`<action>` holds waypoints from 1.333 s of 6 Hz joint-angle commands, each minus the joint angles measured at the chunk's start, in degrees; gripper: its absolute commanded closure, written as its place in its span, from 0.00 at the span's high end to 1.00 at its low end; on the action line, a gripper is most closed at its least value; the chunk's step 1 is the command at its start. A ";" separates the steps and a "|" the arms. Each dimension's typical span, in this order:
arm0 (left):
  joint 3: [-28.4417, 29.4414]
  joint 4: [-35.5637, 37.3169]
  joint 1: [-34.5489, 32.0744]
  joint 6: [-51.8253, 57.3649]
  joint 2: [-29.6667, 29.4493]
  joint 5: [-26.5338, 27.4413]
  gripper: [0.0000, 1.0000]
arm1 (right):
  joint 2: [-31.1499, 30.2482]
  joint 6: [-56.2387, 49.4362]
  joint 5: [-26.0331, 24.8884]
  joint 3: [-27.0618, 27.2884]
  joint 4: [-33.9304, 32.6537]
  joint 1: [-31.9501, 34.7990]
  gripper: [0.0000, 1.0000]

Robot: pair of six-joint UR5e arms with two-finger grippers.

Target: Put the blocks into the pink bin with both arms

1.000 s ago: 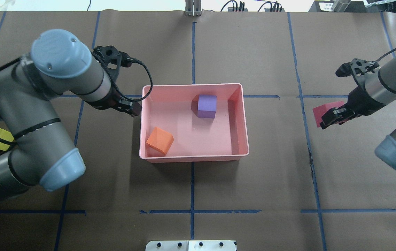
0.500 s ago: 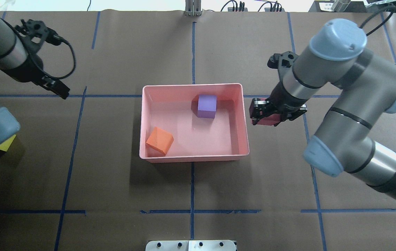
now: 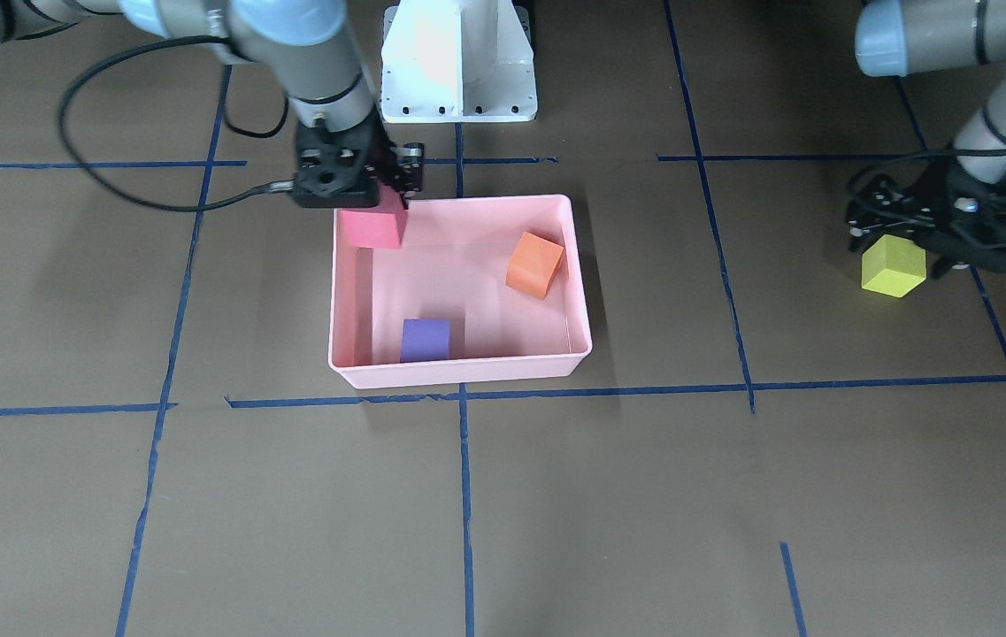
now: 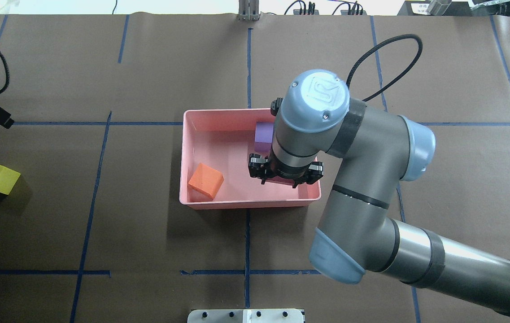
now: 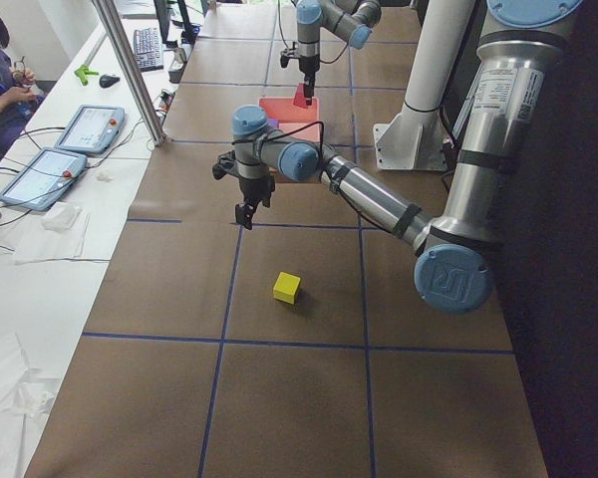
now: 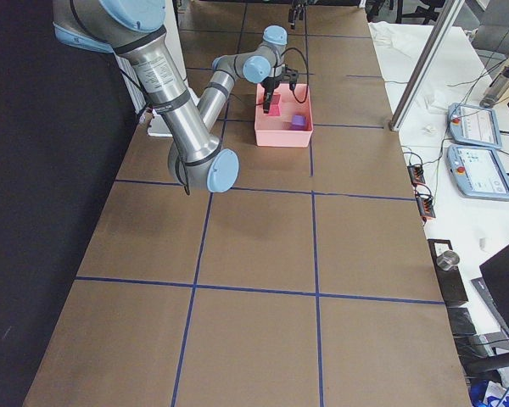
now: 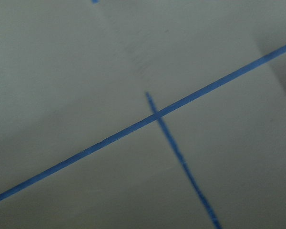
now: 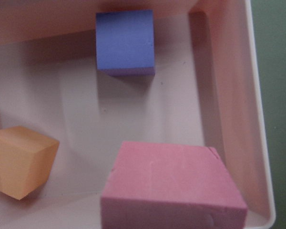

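The right gripper [image 3: 370, 202], clamped on a red block [image 3: 372, 226], hangs over a corner of the pink bin [image 3: 467, 370], which holds an orange block [image 3: 535, 264] and a purple block [image 3: 426, 340], while the left gripper [image 5: 246, 214], wide open, hovers near a yellow block [image 3: 893, 265] on the table.

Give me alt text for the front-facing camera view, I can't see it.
The right gripper holds the red block above the robot-side corner of the pink bin, which holds a tilted orange block and a purple block. At the view's right, the left gripper hangs by the yellow-green block on the table.
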 commanded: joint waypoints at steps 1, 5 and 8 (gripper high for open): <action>-0.17 -7.88 -0.67 -0.06 7.21 -0.10 1.00 | 0.50 0.46 -1.17 0.25 -0.01 -1.43 1.00; 2.62 -17.17 -0.14 -4.85 12.76 0.51 1.00 | -5.12 -8.25 4.64 4.47 -0.37 4.72 1.00; 13.36 -40.33 7.03 -18.91 14.27 0.60 1.00 | -5.91 -8.43 4.64 4.91 -0.37 4.99 1.00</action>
